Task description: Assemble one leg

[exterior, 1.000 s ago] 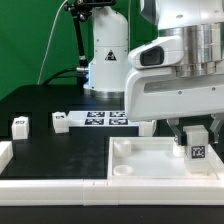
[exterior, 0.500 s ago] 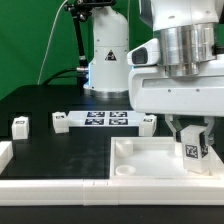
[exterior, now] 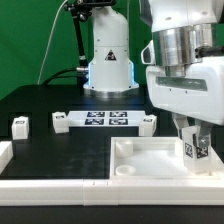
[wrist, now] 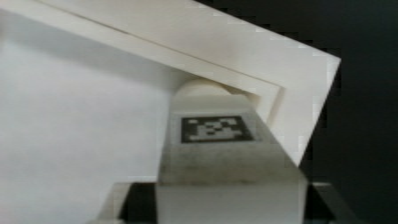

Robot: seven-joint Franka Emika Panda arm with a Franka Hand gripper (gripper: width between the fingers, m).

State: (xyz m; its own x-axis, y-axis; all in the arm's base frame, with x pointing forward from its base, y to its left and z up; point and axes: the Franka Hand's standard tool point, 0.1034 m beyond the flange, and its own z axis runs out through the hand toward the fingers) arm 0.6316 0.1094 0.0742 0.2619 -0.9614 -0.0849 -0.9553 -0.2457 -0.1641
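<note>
My gripper (exterior: 196,133) is shut on a leg (exterior: 197,150), a small white post with a square tag facing the camera. It holds the leg upright over the near right corner of the white tray-like tabletop (exterior: 140,150), close to the inner surface. In the wrist view the leg (wrist: 217,140) runs between my fingers (wrist: 135,203) toward the tabletop's raised corner (wrist: 267,88), and its tip sits at that corner. Whether the tip touches the tabletop is hidden.
The marker board (exterior: 105,119) lies behind the tabletop. Three more legs stand on the black table: one at the far left (exterior: 20,125), one at each end of the marker board (exterior: 62,121) (exterior: 148,122). A white rail (exterior: 50,186) runs along the front.
My gripper has turned the leg, keeping it near the tabletop's right corner. The other legs have not moved.
</note>
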